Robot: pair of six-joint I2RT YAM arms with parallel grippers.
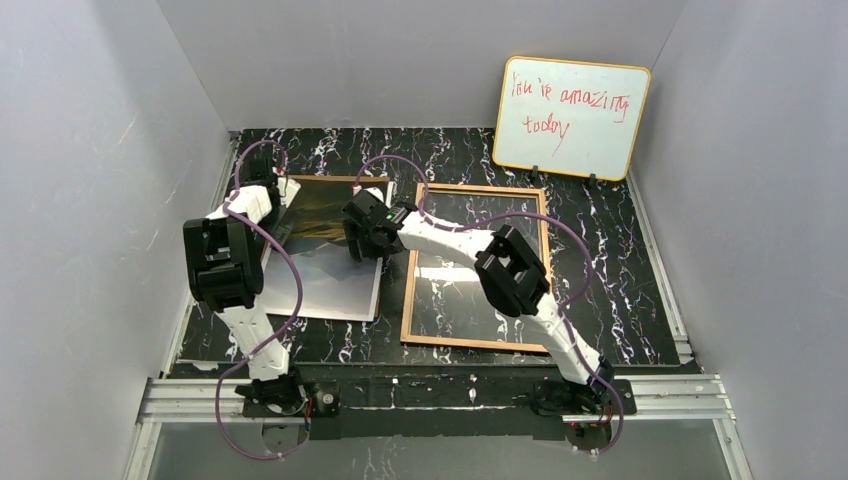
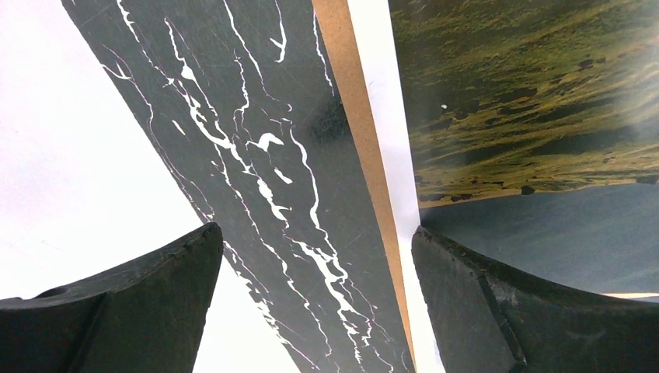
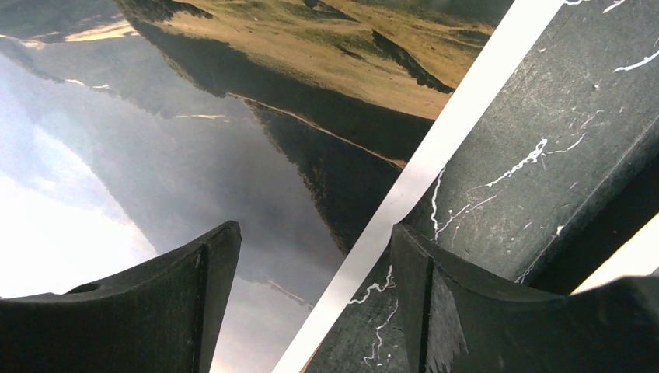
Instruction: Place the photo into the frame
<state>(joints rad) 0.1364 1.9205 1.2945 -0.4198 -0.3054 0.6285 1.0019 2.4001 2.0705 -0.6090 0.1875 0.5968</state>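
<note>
Photo (image 1: 328, 280) lies flat, picture side up, on the left part of the worktop (image 1: 600, 300), on top of a brown backing panel (image 2: 351, 85) whose edge shows past the photo's white border. Frame (image 1: 406, 300) lies flat just to the right, tan side up, glass pane showing the worktop through it. A narrow strip of worktop separates the 2. Left hand (image 2: 315, 233) is wide open and holds nothing. It hangs at the photo's far left edge, 1 finger over bare worktop, the other over the print. Right hand (image 3: 315, 229) is also wide open and empty, straddling the photo's right border, 1 finger over the print, the other over the worktop. Handling judgement: the print looks thin, light and glossy, so expect it to flex and sag if lifted from 1 side, to slide easily on the panel, and to crease or mark under a hard pinch. No edge appears raised, so getting a finger under it will be the awkward part. Best hold is probably the white border at 2 opposite edges, 1 hand each, kept level. The frame's glass is the fragile item, so lower the print onto it gently, without pressing.
</note>
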